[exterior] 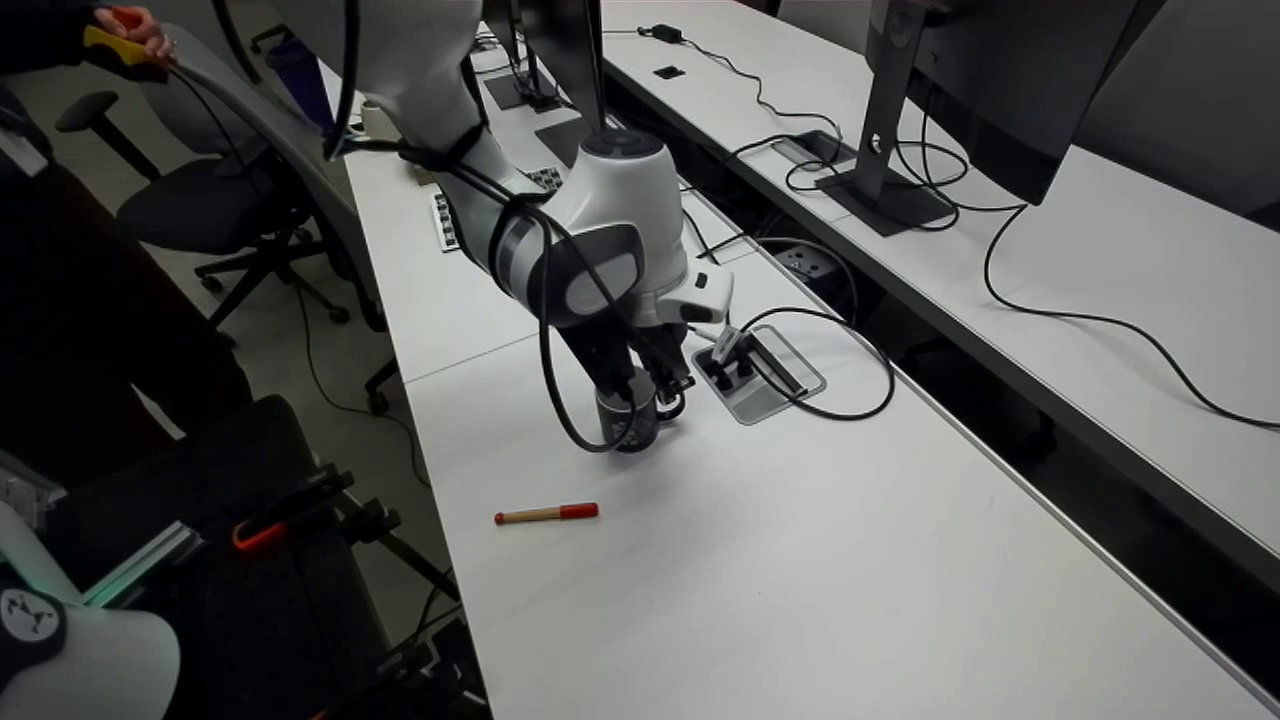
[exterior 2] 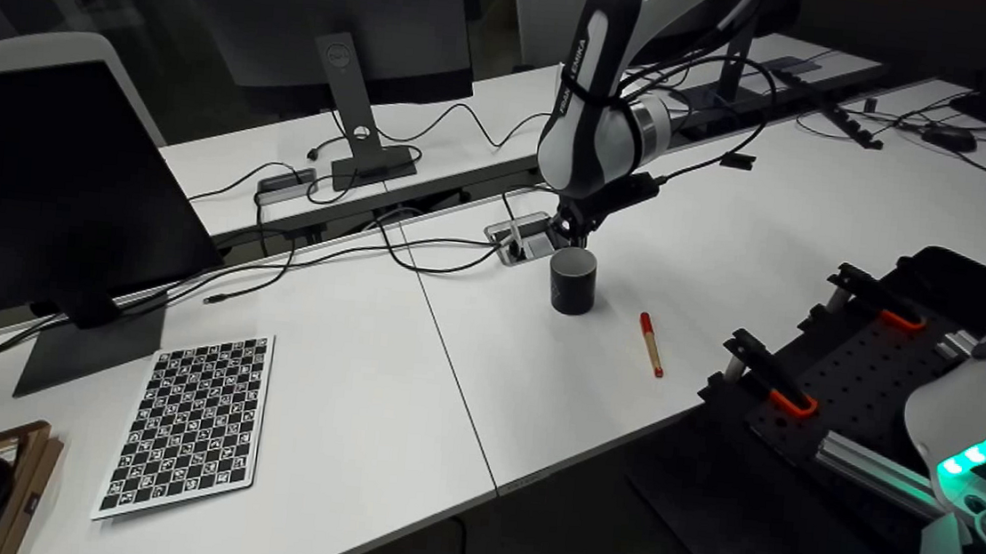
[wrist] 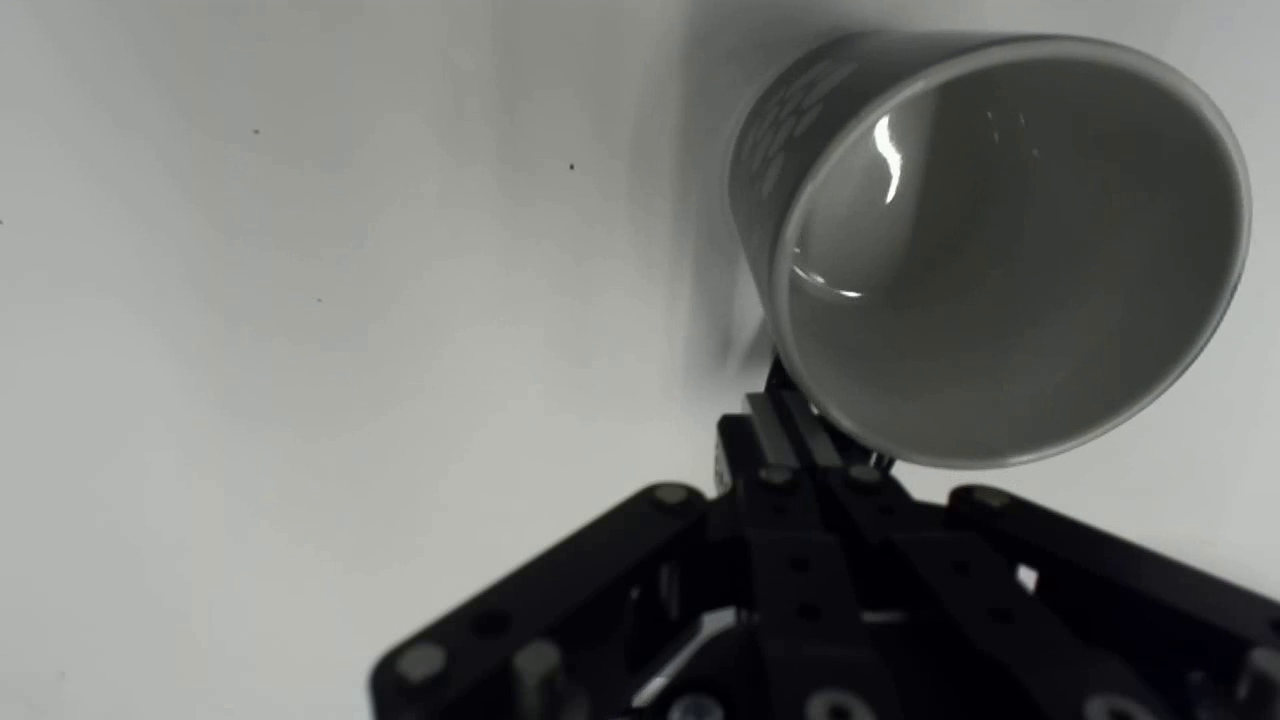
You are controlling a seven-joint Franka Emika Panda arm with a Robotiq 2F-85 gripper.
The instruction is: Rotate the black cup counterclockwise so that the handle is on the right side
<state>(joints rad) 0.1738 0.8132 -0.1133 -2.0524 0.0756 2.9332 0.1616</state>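
Observation:
The black cup (exterior: 622, 428) stands upright on the white table, pale inside. In the wrist view the cup (wrist: 1010, 260) fills the upper right. Its dark handle (exterior: 670, 410) shows in an exterior view, sticking out beside the gripper's black parts. My gripper (wrist: 785, 408) is shut, its two fingers side by side just against or under the cup's near rim; whether they touch the wall or the handle I cannot tell. From the opposite camera the gripper (exterior 2: 577, 233) is behind the cup (exterior 2: 573, 282), and the handle is hidden there.
A red-and-tan pen (exterior: 547, 513) lies on the table near the cup. Beside the arm a socket box (exterior: 760, 375) with plugs and a looping black cable (exterior: 885, 385) is set into the tabletop. A checkered board (exterior 2: 190, 420) lies farther along the table.

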